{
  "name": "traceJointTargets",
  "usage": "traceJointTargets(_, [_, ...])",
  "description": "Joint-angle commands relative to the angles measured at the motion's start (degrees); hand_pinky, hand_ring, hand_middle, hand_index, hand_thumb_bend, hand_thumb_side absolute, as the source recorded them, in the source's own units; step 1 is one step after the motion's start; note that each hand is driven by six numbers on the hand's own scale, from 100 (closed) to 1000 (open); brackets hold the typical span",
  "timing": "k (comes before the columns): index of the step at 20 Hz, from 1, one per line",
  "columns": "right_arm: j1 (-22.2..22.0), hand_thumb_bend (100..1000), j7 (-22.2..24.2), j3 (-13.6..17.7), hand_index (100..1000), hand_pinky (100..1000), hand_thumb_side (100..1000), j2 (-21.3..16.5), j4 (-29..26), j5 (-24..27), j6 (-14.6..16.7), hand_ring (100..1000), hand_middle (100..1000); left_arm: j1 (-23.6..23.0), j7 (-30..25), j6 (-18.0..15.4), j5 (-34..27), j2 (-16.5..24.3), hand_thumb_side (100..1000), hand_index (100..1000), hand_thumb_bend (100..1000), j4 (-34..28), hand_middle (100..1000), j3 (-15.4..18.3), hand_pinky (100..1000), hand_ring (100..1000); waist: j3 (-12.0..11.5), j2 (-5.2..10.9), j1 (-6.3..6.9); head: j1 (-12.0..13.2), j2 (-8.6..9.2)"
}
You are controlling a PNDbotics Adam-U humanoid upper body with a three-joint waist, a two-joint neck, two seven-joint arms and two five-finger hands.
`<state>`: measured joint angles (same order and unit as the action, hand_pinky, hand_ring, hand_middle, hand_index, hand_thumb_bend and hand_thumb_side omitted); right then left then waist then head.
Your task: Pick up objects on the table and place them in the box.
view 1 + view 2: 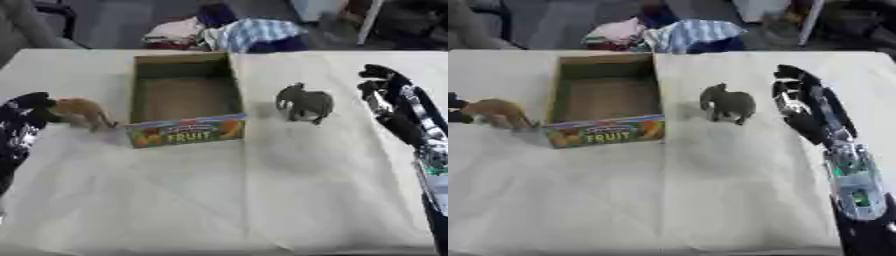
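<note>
An open cardboard box (185,97) with a "FRUIT" label on its front stands mid-table; I see nothing inside it. A grey toy elephant (305,102) stands upright to its right. An orange-brown toy animal (83,111) stands left of the box, and my left hand (33,112) is at its head end with fingers curled round it. My right hand (802,102) hovers open to the right of the elephant, apart from it, fingers pointing to the far side.
A white cloth covers the table (219,200). Bundled clothes, striped and pink, (232,32) lie beyond the far edge. A wide bare stretch of cloth lies in front of the box.
</note>
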<state>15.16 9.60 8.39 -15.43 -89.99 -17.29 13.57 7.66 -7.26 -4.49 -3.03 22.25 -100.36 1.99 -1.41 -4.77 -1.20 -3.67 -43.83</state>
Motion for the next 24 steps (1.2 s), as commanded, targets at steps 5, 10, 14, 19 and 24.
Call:
traceJointTargets(5, [0.57,100,0.33,-0.23,907,691,720,-0.86,-0.93,0.33,0.04,766,800,2.02,-5.02,-1.45,6.61,12.72,470,831,651,-2.43,739,0.11,913,701,0.19,1.06,0.50,-0.20,-0.29])
traceJointTargets(10, [0.48,100,0.58,-0.50,907,691,720,-1.13,-0.79,0.27,0.10,766,800,5.70,-7.06,-2.87,11.70,24.40,423,820,763,-0.64,735,-1.77,858,701,0.40,1.44,0.89,-0.10,-0.29])
traceJointTargets(14, [0.48,100,0.93,-0.85,907,691,720,-1.21,-0.69,0.29,0.22,767,800,11.08,-8.61,-5.83,14.86,32.30,387,806,852,3.74,725,-5.13,810,699,0.87,1.67,1.20,0.32,-0.29])
traceJointTargets(19, [0.58,100,1.36,-1.29,907,691,719,-1.38,-0.50,0.35,0.31,767,800,18.63,-13.41,-12.59,23.19,35.53,381,796,980,12.38,717,-9.75,762,697,1.61,1.80,1.59,0.87,-0.29])
traceJointTargets(24, [0.52,100,1.64,-1.55,906,691,720,-1.50,-0.30,0.43,0.37,767,799,25.96,-16.83,-18.79,31.72,31.90,372,787,964,23.08,695,-12.34,752,678,1.99,1.86,1.86,0.91,-0.29])
